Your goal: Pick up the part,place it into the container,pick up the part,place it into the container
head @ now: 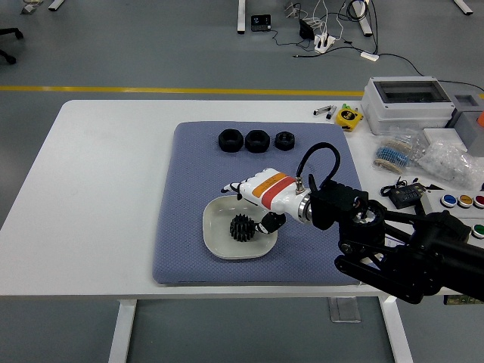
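Observation:
A black gear-shaped part [242, 228] lies in the white bowl [217, 236] on the blue-grey mat [189, 189]. My right hand [253, 200], white with orange and red stripes, hovers over the bowl's far right rim, fingers spread and holding nothing, just above and right of the gear. Three black nut-like parts [256, 140] sit in a row at the far side of the mat. My left arm is out of view.
A grey lidded box [408, 102], a yellow tape measure [349, 116], bags of small parts [423, 157] and a panel with coloured buttons [461, 203] crowd the table's right side. White table [106, 189] shows left of the mat.

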